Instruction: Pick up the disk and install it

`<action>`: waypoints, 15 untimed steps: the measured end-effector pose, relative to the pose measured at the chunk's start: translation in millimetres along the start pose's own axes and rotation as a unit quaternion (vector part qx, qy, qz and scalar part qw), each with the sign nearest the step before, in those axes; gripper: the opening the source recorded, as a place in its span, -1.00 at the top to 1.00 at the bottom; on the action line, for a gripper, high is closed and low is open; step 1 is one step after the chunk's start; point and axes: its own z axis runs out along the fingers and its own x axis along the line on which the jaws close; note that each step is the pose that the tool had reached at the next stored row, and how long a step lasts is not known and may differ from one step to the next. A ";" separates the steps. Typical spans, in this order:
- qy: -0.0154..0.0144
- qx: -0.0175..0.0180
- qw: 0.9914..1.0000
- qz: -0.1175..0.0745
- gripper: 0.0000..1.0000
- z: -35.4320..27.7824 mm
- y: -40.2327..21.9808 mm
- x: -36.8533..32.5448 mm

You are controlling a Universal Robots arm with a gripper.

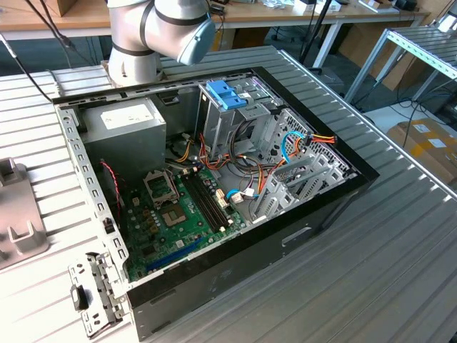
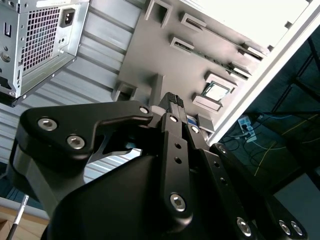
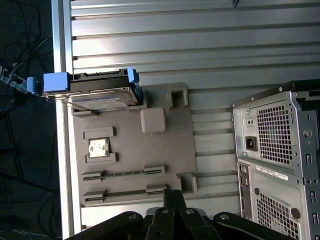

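- One disk [image 3: 100, 99], silver-grey in its blue carrier, sits at a corner of the grey fixture plate [image 3: 165, 150], on the side far from the computer case [image 3: 280, 145] and just beside the table's edge rail.
- It looks propped up in a slot of the plate rather than lying flat. That probably leaves its long sides free for fingers to close on and fixes where it waits.
- Other recesses in the plate hold small parts, among them a square chip [image 3: 98, 147], well apart from the disk.
- In the exterior view the plate [image 1: 18, 221] lies on the ribbed table [image 1: 400, 271] at that view's left of the open case [image 1: 235, 275]. A blue latch piece [image 1: 225, 93] tops the drive bay at the case's far side, which is likely where a drive goes.
- In both wrist views the gripper [image 3: 172, 193] has its two fingers [image 2: 172, 102] pressed together with nothing between them.
- It hangs high over about the middle of the plate, well apart from the disk. I judge that it touches nothing, so the pick-up is not yet begun.
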 end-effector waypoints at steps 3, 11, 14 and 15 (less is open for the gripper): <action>0.000 0.000 1.000 0.000 0.79 0.0 -0.1 1.8; 0.000 0.000 1.000 0.000 0.79 -0.1 -0.5 7.4; 0.000 0.000 1.000 0.000 0.79 -0.2 -0.8 10.2; 0.000 0.000 1.000 0.000 0.79 -0.2 -0.9 11.4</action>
